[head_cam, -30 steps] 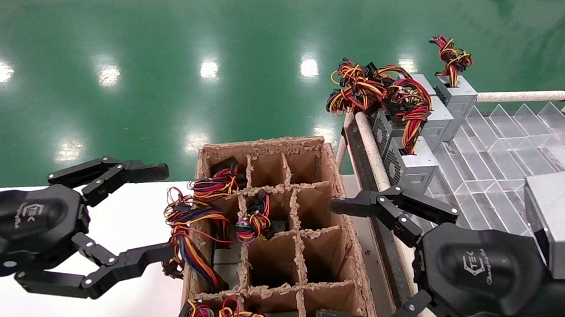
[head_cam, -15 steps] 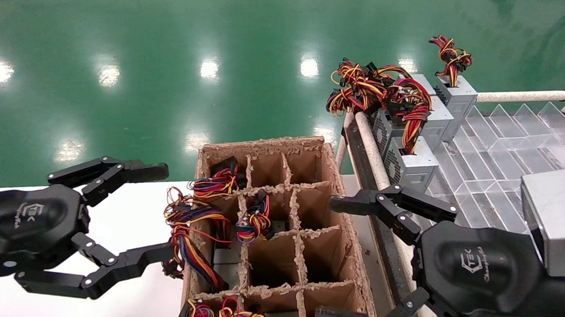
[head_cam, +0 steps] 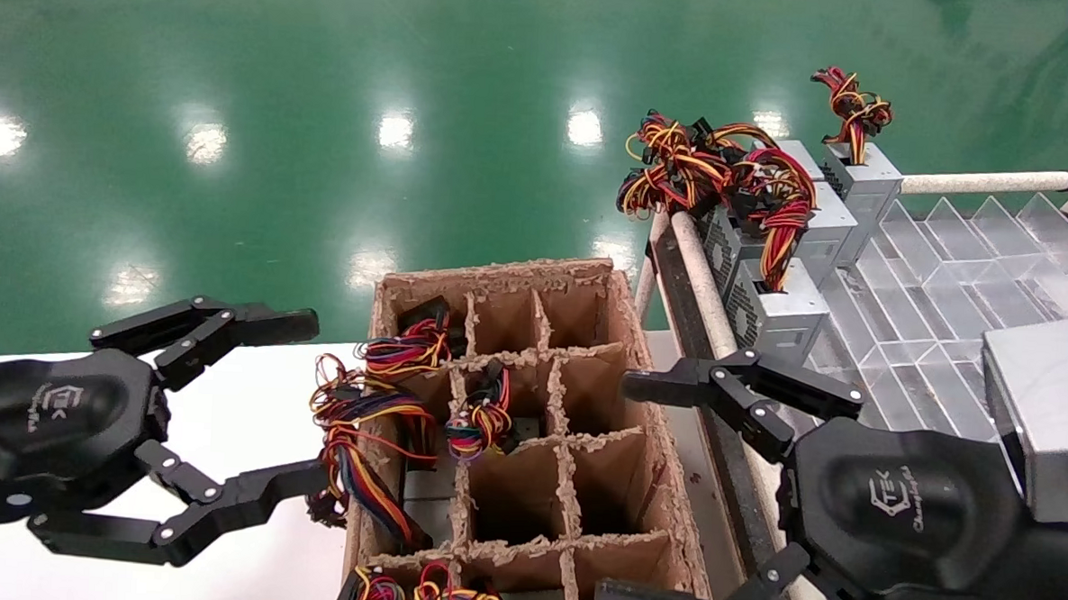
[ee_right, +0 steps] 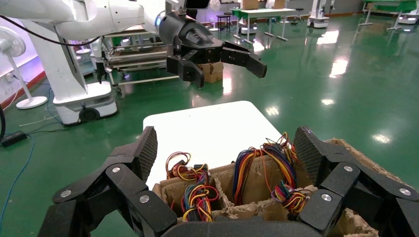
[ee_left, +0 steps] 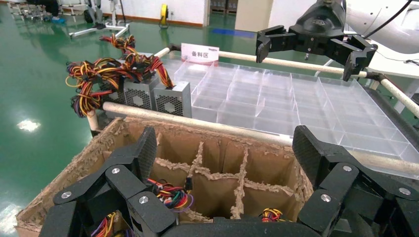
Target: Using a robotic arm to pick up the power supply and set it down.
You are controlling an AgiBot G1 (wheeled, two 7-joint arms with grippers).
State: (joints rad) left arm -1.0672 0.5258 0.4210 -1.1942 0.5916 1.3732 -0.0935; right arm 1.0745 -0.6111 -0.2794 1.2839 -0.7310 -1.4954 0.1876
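Grey power supply boxes (head_cam: 778, 318) with perforated faces and red, orange, yellow and black wire bundles stand in a row at the clear tray's far left corner; the same power supply boxes (ee_left: 170, 100) show in the left wrist view. My right gripper (head_cam: 618, 491), beside a silver wrist block, hangs open and holds nothing, level with the cardboard box's right wall and short of that row. In its own view the right gripper (ee_right: 225, 148) faces coloured wire bundles in the box cells. My left gripper (head_cam: 306, 403) is open and holds nothing beside the box's left wall.
A brown cardboard box (head_cam: 620, 290) with divider cells holds more units whose wires (head_cam: 373, 473) include blue and purple. A clear partitioned tray (head_cam: 941, 264) sits behind white rails (head_cam: 706, 289). A white table (head_cam: 241, 413) lies under the left gripper. Green floor lies beyond.
My right gripper and its wrist block have edged slightly to the left. The left arm, the box and the power supplies have not moved.
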